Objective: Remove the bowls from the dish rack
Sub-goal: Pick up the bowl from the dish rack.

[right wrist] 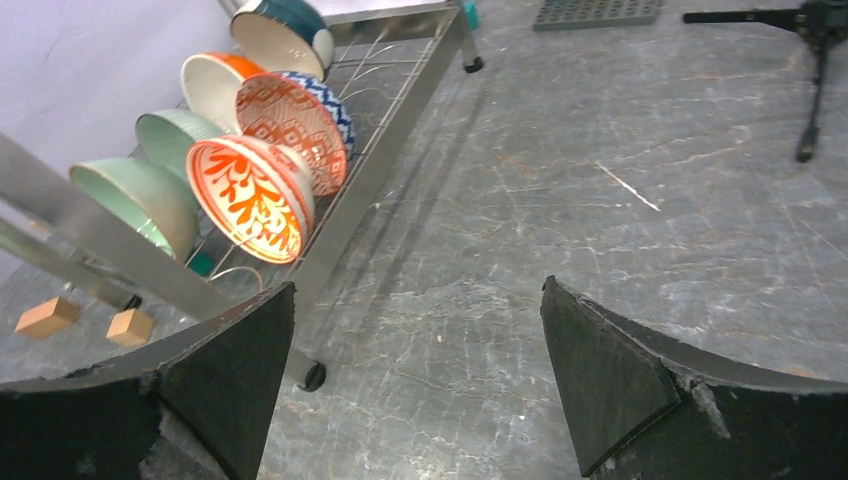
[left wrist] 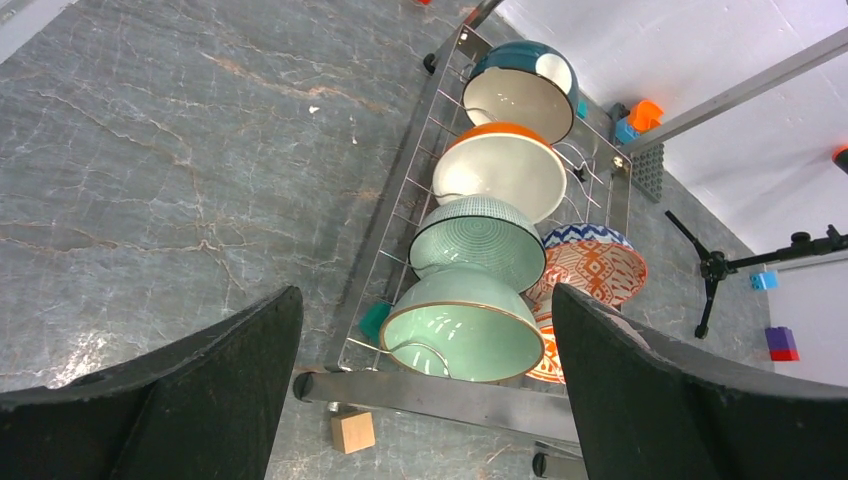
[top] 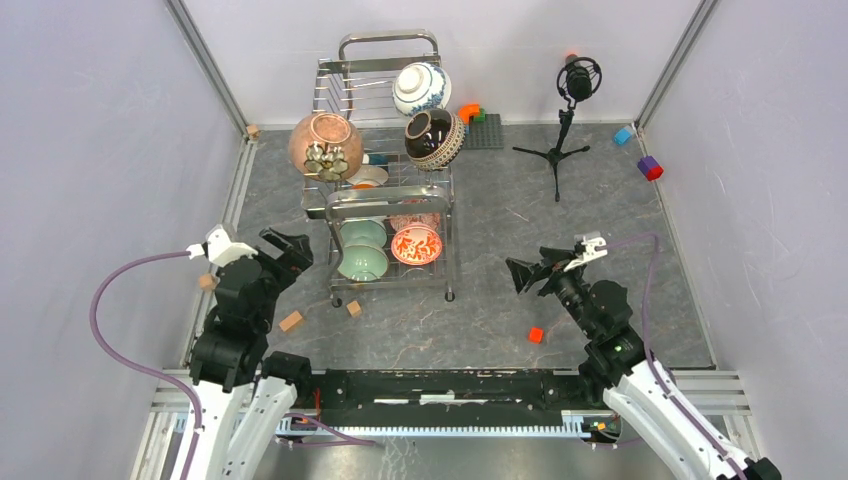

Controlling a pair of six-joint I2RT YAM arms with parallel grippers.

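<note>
The steel dish rack point(top: 389, 195) stands at the middle back of the table. Its upper tier carries a brown bowl point(top: 325, 145), a blue-and-white bowl point(top: 421, 88) and a dark patterned bowl point(top: 434, 138). On the lower tier stand pale green bowls point(top: 362, 250) and a red-and-white floral bowl point(top: 416, 244). My left gripper point(top: 285, 245) hangs open just left of the rack; its wrist view looks down the row onto the nearest pale green bowl point(left wrist: 462, 325). My right gripper point(top: 522, 272) is open to the right of the rack, apart from the floral bowl point(right wrist: 250, 195). Neither holds anything.
A black microphone tripod point(top: 565, 120) stands at the back right. Wooden cubes point(top: 291, 321) lie near the rack's front left foot, and a red block point(top: 535, 335) lies by the right arm. A grey baseplate point(top: 483, 130) and coloured blocks sit along the back. Walls close three sides.
</note>
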